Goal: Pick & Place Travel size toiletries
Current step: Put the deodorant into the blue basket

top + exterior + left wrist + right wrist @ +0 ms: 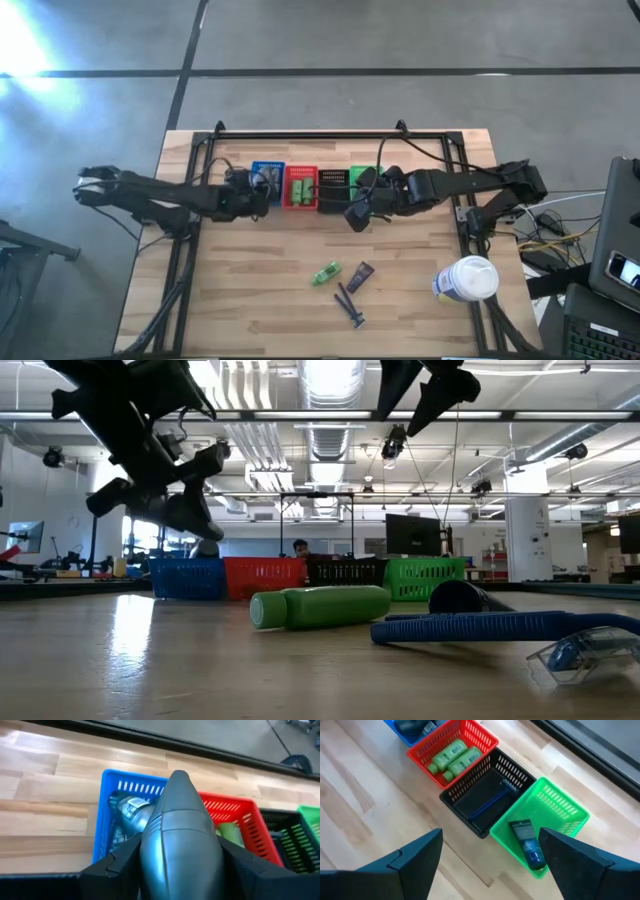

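Left gripper (180, 845) pinches a grey mini bottle (181, 835) and hangs just above the blue basket (107, 815), which already holds grey bottles (127, 810).

Right gripper (487, 865) has its fingers spread wide and holds nothing. It hovers above the near side of the black basket (485, 800) and green basket (550, 810).

Sorted so far:
- red basket (452, 755): green tubes
- black basket: a blue razor
- green basket: a black tube

Still loose on the table (250, 300), near centre:
- one green tube (326, 273)
- one black tube (361, 276)
- two razors (349, 305)

The white tub (466, 279) sits near right.

Risks:
- The bottle's nose points toward the blue/red divider. A release from this height could bounce it off the rim or the bottles below and send it into the red basket or onto the wood.
- The bottle is round and slick, so it may roll in the jaws.
- The razors lie crossed and flat, so a grab could drag both or slip off.
- The green tube can roll when nudged.
- The arms sit close over the basket row, so there's a clash risk if both move inward.
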Motion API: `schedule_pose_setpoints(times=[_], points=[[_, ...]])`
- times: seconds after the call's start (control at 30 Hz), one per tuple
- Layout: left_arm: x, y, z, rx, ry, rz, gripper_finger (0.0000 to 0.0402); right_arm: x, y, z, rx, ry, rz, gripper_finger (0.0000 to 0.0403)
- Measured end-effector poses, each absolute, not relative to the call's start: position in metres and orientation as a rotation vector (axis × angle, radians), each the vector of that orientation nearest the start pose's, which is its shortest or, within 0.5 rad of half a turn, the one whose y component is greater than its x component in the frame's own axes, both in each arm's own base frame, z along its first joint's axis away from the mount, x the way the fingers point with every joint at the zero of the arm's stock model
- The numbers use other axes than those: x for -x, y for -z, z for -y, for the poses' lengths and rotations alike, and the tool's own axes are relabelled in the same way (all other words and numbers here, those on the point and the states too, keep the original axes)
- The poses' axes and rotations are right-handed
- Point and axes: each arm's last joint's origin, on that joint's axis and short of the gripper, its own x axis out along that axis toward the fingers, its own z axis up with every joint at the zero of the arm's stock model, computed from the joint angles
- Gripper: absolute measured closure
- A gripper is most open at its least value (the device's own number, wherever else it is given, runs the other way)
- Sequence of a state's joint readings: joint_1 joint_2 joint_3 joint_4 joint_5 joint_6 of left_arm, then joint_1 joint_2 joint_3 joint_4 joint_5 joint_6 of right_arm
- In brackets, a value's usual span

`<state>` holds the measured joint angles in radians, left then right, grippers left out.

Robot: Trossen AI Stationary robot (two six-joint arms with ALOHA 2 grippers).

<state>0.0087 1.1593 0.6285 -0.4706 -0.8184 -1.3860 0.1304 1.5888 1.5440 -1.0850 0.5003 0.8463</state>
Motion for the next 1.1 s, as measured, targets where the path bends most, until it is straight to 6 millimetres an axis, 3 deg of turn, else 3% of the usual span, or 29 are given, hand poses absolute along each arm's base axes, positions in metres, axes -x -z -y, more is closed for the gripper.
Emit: schedule_pose_setpoints(times=[0.33, 0.63, 0.9, 1.1], points=[[-0.2, -0.189, -0.038, 0.856, -1.26, -0.286, 0.0197, -0.311, -0.331, -0.027, -0.39, 0.762, -0.84, 0.0071], [-0.22, -0.214, -0.042, 0.825, -1.171, -0.267, 0.0197, -0.311, -0.331, -0.027, -0.396, 0.766, -0.837, 0.0054], [-0.233, -0.186, -0.039, 0.892, -1.102, -0.469, 0.0197, -0.312, -0.331, -0.027, -0.399, 0.766, -0.829, 0.0066], [-0.23, -0.194, -0.036, 0.885, -1.097, -0.524, 0.0197, -0.312, -0.331, -0.027, -0.405, 0.769, -0.827, 0.0083]])
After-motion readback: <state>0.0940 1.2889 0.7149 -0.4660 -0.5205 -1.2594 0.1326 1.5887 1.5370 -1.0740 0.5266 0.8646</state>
